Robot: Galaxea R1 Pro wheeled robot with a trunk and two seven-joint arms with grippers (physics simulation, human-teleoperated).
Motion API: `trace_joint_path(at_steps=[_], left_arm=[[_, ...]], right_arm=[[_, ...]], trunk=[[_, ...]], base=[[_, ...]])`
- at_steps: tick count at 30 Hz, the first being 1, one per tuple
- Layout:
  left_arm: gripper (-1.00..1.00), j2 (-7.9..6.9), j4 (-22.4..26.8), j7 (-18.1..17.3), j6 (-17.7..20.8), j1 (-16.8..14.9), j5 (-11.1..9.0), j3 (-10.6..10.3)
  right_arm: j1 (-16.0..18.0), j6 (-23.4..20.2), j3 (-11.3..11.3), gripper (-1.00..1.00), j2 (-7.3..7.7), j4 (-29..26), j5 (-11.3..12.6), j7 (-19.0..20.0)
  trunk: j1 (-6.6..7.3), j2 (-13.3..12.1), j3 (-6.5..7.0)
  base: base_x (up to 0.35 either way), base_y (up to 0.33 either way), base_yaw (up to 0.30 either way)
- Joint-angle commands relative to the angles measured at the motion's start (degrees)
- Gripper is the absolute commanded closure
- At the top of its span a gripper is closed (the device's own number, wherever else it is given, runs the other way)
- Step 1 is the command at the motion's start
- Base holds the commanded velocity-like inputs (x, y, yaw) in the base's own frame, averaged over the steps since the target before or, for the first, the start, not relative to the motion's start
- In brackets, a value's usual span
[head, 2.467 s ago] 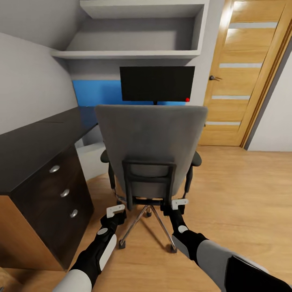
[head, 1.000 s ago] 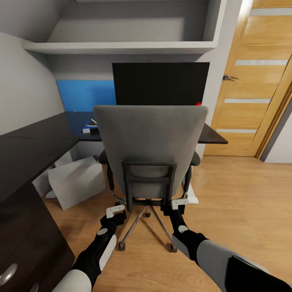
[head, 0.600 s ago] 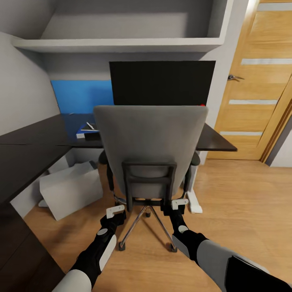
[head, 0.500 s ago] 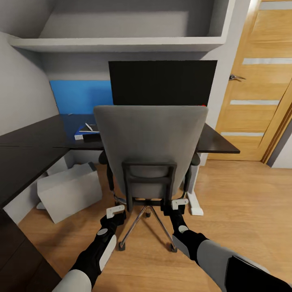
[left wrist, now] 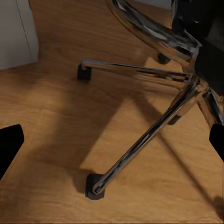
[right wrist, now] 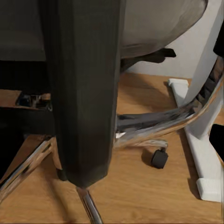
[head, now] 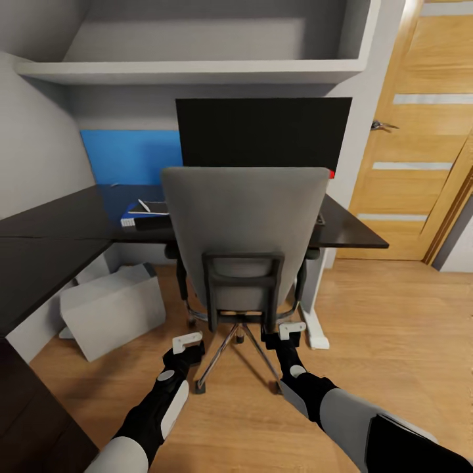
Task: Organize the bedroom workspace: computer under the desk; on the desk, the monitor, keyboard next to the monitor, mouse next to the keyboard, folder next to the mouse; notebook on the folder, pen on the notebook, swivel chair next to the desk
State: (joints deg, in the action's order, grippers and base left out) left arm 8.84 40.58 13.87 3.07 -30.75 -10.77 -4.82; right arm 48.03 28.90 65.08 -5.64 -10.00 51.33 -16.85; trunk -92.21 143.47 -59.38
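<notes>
Grey chair point(head: 244, 223) stands backrest toward the robot, its seat tucked up to the dark desk point(head: 355, 233), where the black monitor point(head: 263, 133) rises behind it and what looks like a stack of notebook and folder point(head: 146, 217) lies at its left. Left gripper point(head: 188, 341) hangs just short of the chrome base point(left wrist: 154, 130), fingers wide apart and holding nothing. Right gripper point(head: 291, 329) sits close by the chair's frame with fingers apart; a pale computer point(head: 112, 312) leans on the wood floor point(head: 394, 315) under the desk.

A home study corner: swivel chair point(head: 244, 230) facing a dark surface point(head: 59, 226) with monitor point(head: 263, 133), wall shelf point(head: 190, 70), wooden door point(head: 420, 131).
</notes>
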Motion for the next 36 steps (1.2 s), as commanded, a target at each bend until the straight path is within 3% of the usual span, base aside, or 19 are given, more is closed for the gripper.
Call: trace_joint_path(at_steps=[1,27,36], left_arm=[[-1.00,-0.05,0.1,0.5,0.3,0.0,-0.5,-0.3],[-1.00,-0.05,0.1,0.5,0.2,0.0,-0.5,-0.3],[-1.00,-0.11,0.1,0.5,0.4,0.0,-0.5,-0.2]], right_arm=[[0.0,0.1,0.5,-1.00,0.01,0.0,0.3,-0.4],[0.0,0.1,0.5,-1.00,0.01,0.0,0.2,-0.4],[0.0,0.1,0.5,-1.00,0.02,1.1,0.3,-0.4]], trunk=[[0.05,0.0,-0.05],[0.05,0.0,-0.05],[0.28,-0.1,1.94]], base=[[-0.322,0.000,0.000],[-0.334,0.000,0.000],[-0.326,0.000,0.000]])
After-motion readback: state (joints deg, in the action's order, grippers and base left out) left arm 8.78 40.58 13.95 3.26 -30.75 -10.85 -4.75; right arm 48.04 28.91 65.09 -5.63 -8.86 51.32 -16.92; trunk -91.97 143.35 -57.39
